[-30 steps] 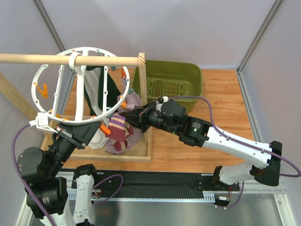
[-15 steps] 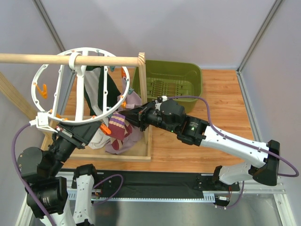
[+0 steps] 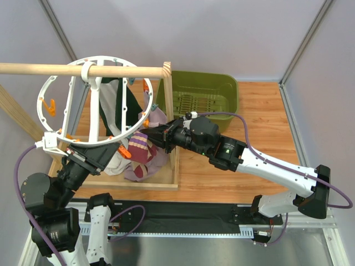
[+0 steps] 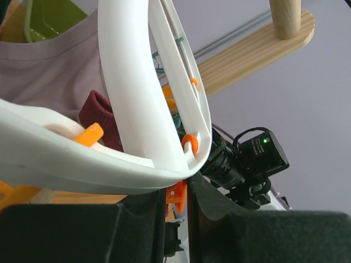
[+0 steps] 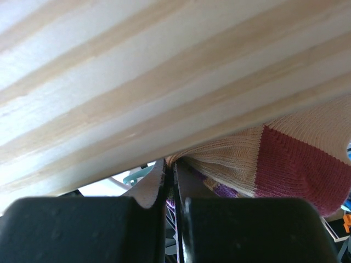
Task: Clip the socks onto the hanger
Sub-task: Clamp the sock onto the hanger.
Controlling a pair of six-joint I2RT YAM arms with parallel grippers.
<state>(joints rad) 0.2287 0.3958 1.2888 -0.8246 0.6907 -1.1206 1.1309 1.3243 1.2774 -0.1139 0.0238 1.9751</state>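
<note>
Your left tool (image 4: 176, 204) clamps a small orange clip on the rim of the white plastic wheel-shaped hanger (image 4: 131, 82). Your right tool (image 5: 171, 204) pinches a cream-and-maroon knit sock (image 5: 285, 164).

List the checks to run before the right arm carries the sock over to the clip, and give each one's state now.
1. The right pincer holds the cream striped fabric sock with a maroon patch: ok, shut on its edge.
2. The left pincer grips the small orange plastic clip on the white wheel-shaped plastic hanger: ok.
3. Clip mouth open: cannot tell.
4. Sock at that clip: not ok; in the top view it hangs apart, to the right.
5. Clearance from the wooden frame bar: cannot tell; it fills the right wrist view.
</note>
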